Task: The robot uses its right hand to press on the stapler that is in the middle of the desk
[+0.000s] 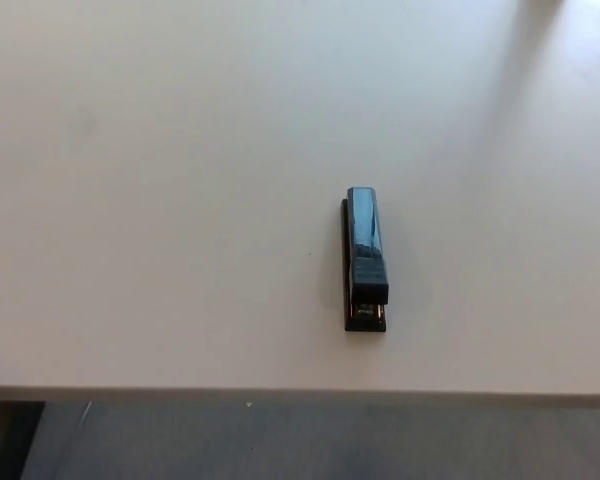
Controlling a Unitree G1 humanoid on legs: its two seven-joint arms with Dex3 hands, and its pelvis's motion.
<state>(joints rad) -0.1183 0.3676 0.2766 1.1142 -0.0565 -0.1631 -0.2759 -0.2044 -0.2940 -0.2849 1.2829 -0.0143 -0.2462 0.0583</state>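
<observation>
I look down from the robot's head and start on the left. I see only the desk [160, 200] there, pale and bare. No left hand shows, so I cannot say if it is open or closed. That is fine by me, because this job does not need the left hand.

Moving toward the middle, a bit to the right of it, I come to the stapler [366, 258]. It is black and shiny, and it lies flat on its base. It points straight away from me, long and thin. Its mouth end faces the near edge of the desk, and its hinge end is farther off. I think it sits like this so a hand can come down on its top from above. It rests near the front edge but is not hanging over.

Further right there is more bare desk, with a soft shadow up in the far corner. I cannot tell what makes the shadow. The right hand is not in the picture either, so I cannot say how its fingers are.

Below the desk edge I see grey floor [310, 445].

I judge the job has not begun: nothing touches the stapler. I would next bring the right hand in from the right side, above the stapler's top, near the mouth end, then push down.
</observation>
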